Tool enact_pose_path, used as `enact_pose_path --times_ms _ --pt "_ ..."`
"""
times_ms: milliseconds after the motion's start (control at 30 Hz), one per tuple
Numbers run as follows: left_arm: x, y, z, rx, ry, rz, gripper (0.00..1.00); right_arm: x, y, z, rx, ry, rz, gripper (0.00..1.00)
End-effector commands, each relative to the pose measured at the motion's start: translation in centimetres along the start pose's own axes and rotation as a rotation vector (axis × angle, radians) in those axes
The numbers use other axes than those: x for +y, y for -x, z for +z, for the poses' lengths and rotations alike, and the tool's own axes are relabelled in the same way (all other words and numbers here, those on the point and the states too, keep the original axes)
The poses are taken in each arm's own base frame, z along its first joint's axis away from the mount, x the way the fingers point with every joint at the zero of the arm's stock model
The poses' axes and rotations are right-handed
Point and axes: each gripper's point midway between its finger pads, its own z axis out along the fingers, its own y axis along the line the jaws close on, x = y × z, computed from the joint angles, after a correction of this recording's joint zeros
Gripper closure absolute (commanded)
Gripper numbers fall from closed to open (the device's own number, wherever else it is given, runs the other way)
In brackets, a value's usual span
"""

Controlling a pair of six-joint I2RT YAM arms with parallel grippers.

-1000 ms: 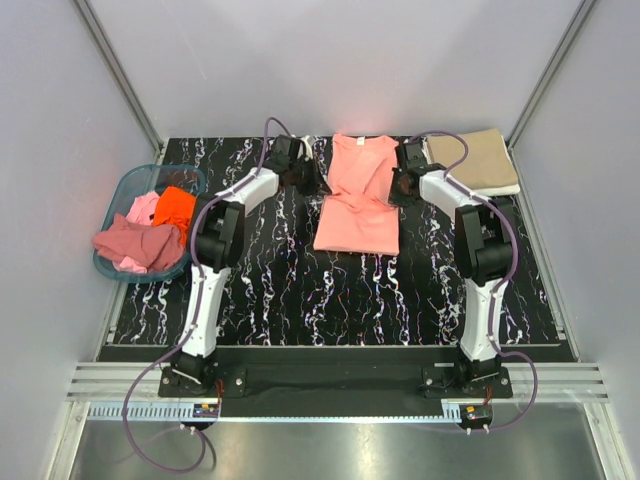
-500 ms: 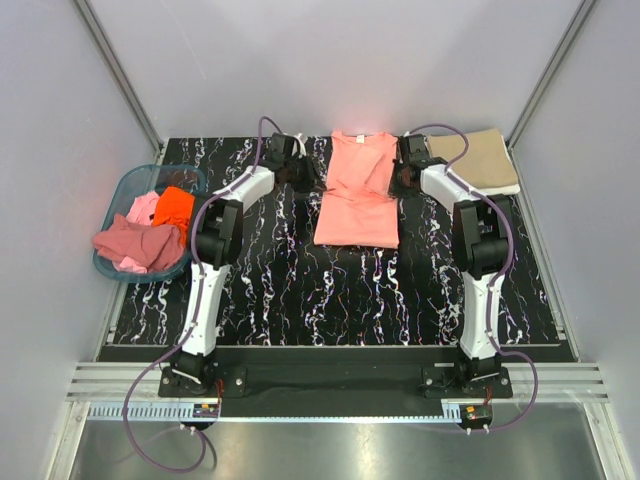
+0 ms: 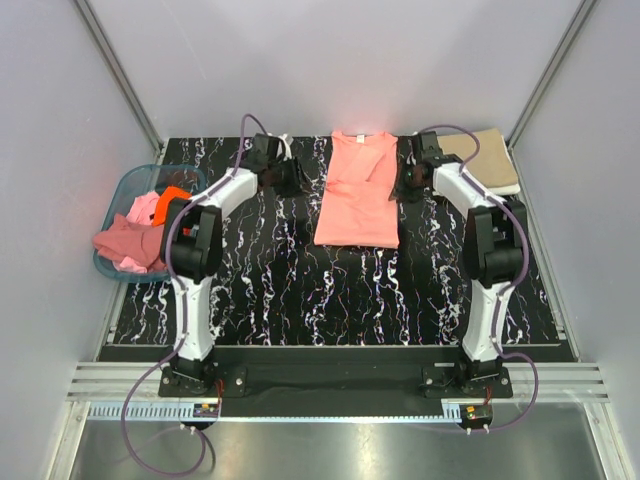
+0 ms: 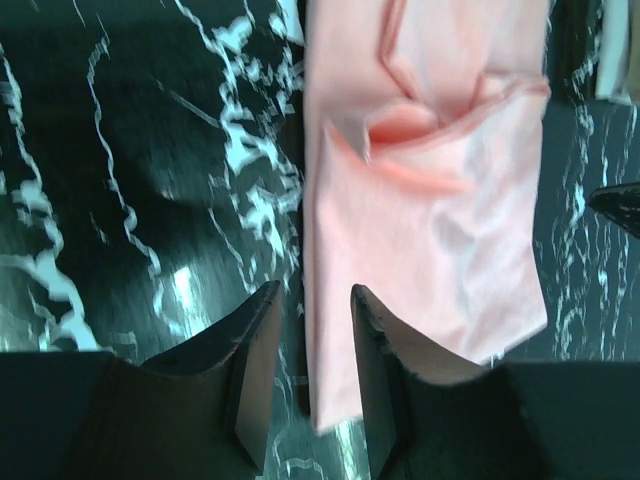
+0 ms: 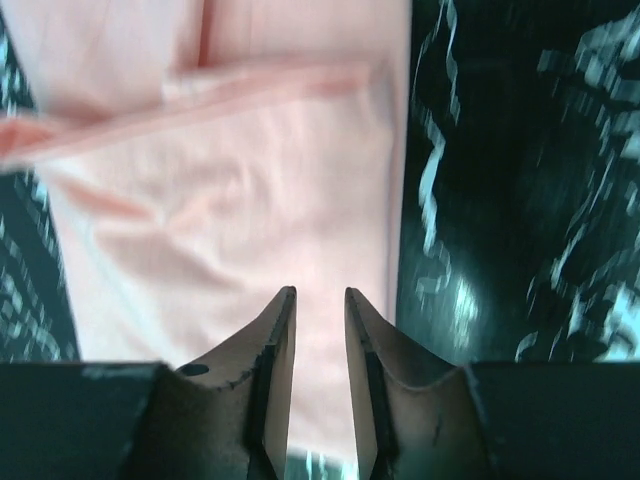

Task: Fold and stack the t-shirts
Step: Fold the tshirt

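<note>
Item: salmon-pink t-shirt, sides folded in, on your marbled surface — just beside left jaws, under right jaws; both pairs narrowly parted, empty.

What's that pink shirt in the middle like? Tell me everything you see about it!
The salmon-pink t-shirt is plain, soft-looking fabric, lying flat on the black marbled table, far middle. Its sleeves are folded in, making a long rectangle with the collar at the far end and a few creases. The left gripper is beside its left edge, the right gripper over its right edge; neither holds it.
</note>
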Motion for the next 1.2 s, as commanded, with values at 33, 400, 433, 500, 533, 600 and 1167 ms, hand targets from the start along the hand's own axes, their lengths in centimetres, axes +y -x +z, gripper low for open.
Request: enact_pose_path --times_ms 33,400,433,500,533,600,1167 --pt "-2.9 -1.7 -2.4 -0.007 -0.046 0.101 0.62 2.6 -2.7 -4.9 0.066 0.150 0.009 0.68" --pt "-0.1 -9.7 0.3 0.158 0.037 0.021 0.69 -2.7 -11.4 -1.9 0.209 -0.007 0.055 0.77" --pt "0.4 -10.4 0.3 0.162 0.062 0.019 0.69 -3.4 -11.6 -2.1 0.194 -0.033 0.053 0.78" --pt "1.1 -11.7 -0.1 0.166 0.099 0.011 0.69 -4.1 -13.1 -1.8 0.202 -0.037 0.048 0.78" --pt "1.2 -12.0 -0.1 0.161 0.112 0.019 0.69 -4.2 -13.2 -2.0 0.198 -0.035 0.044 0.78" --pt "0.7 -12.4 -0.6 0.168 0.099 0.021 0.69 -4.5 -13.3 -2.2 0.193 -0.042 0.029 0.78" --pt "-1.7 -12.9 -0.9 0.230 0.037 0.057 0.53 3.3 -9.6 -6.3 0.146 0.224 0.046 0.82"
